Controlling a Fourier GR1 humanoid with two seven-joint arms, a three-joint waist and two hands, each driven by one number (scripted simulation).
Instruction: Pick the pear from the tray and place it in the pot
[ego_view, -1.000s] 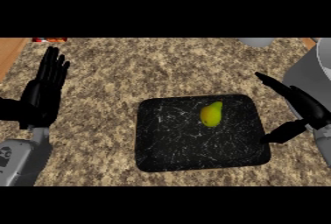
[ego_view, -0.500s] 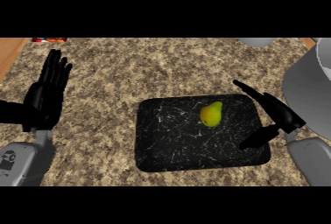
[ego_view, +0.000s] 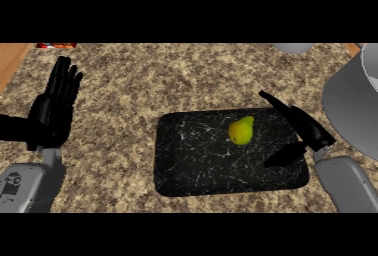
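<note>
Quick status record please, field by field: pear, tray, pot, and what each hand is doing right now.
pear: lying on the tray, upper right part, not held
tray: black, on the granite counter
pot: grey, at the right edge, partly out of view
right hand: open, over the tray's right side, beside the pear, not touching it
left hand: open, fingers up, resting at the left
task step: pear not yet picked

- Pear: yellow-green, greener toward one side.
- Tray: black with fine white scratch-like marbling.
- Counter: speckled brown and beige granite pattern.
- Pot: plain grey.
- Left hand and right hand: black, on grey forearms.
</note>
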